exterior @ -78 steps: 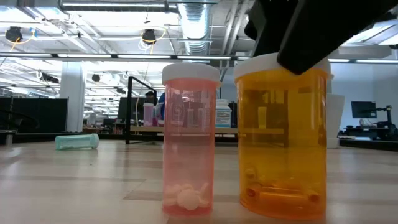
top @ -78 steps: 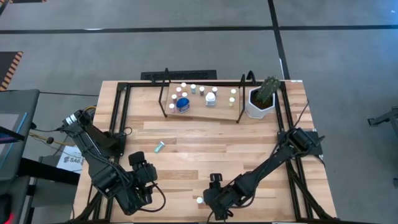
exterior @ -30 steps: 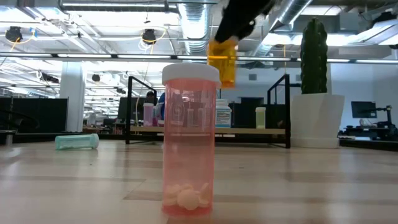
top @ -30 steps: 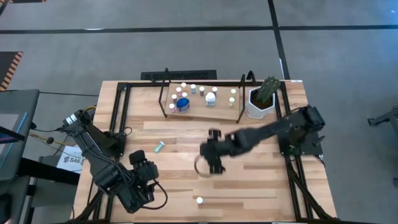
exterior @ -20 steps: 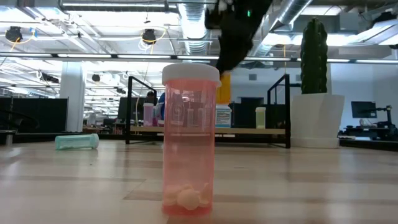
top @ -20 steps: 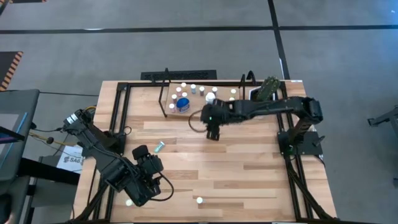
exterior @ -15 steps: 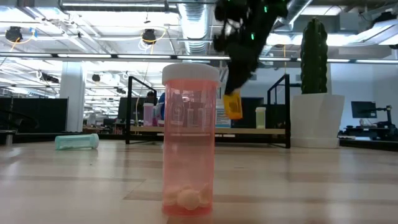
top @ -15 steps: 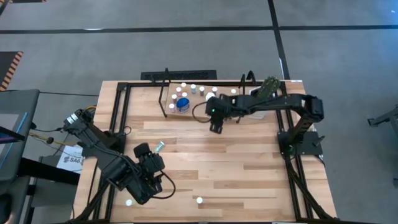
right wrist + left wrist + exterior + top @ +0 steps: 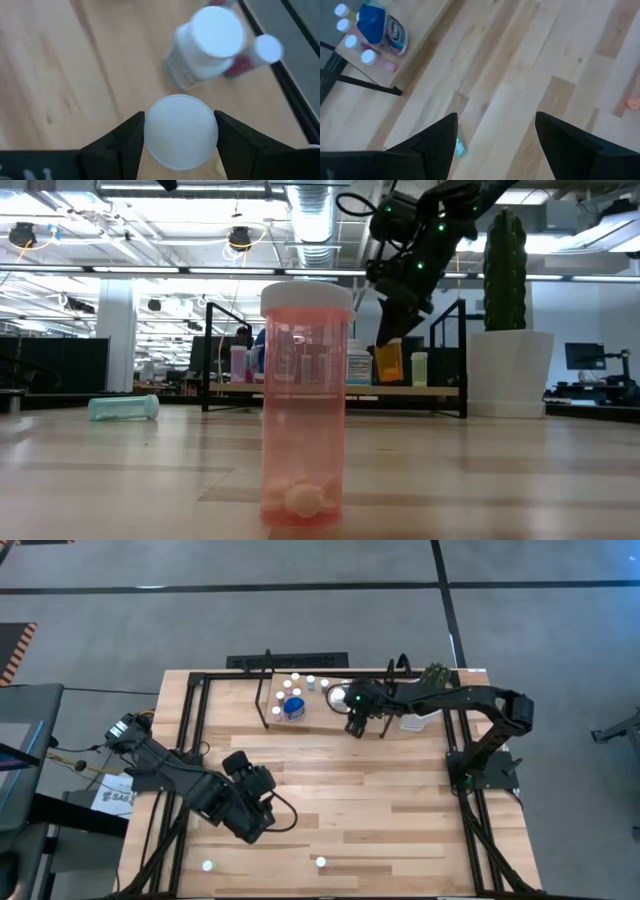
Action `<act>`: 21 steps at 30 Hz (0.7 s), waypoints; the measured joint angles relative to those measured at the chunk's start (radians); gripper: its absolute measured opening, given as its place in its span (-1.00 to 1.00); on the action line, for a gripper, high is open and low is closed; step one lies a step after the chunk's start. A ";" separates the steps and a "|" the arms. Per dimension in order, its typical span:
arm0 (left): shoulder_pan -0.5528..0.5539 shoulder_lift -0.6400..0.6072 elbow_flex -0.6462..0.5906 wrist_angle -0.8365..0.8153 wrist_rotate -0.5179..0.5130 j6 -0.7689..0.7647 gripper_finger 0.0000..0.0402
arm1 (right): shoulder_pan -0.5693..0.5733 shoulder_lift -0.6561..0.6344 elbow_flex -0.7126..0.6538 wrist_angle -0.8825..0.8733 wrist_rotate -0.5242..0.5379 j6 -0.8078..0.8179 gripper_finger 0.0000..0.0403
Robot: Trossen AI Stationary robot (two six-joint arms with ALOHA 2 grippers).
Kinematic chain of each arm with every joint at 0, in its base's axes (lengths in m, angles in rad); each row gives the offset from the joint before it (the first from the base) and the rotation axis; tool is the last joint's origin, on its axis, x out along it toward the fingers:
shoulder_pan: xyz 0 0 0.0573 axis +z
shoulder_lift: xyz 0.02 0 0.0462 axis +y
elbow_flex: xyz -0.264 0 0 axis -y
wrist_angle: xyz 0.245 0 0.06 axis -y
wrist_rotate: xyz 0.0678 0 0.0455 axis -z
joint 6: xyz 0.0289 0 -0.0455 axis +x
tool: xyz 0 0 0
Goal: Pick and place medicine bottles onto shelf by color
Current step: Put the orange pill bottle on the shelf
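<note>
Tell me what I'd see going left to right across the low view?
Teal bottle lying on its side → tall pink bottle with white cap → orange bottle held by the right gripper → white pot with green cactus.

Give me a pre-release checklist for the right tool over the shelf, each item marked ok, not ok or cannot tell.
1. Right tool shut on the orange bottle: ok, the white cap sits between both fingers.
2. Orange bottle over the shelf: ok, the high view puts the tool above its board.
3. Bottle base touching the board: cannot tell.
4. Neighbours clear: not ok, a large white bottle stands close ahead.
5. Left tool out of the way: ok, open and empty over mid-table.
6. Bottles still off the shelf: not ok, the pink bottle stands near the table's front edge.
</note>
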 joint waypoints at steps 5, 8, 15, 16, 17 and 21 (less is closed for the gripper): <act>0.026 0.000 0.000 0.003 0.001 0.011 0.26 | -0.067 0.011 -0.002 -0.001 -0.001 0.000 0.14; 0.034 0.000 0.000 0.003 0.001 0.011 0.26 | -0.103 0.011 -0.001 0.017 -0.001 -0.003 0.14; 0.038 0.000 0.000 0.000 0.004 0.010 0.26 | -0.154 0.011 -0.001 0.066 -0.037 -0.002 0.14; 0.038 0.000 0.000 0.000 0.005 0.010 0.26 | -0.158 0.011 0.000 0.071 -0.053 0.001 0.14; 0.038 0.000 0.000 0.000 0.005 0.010 0.26 | -0.161 0.011 0.000 0.075 -0.065 0.005 0.14; 0.038 0.000 0.000 -0.001 0.019 0.010 0.26 | -0.169 0.011 0.000 0.072 -0.078 0.003 0.14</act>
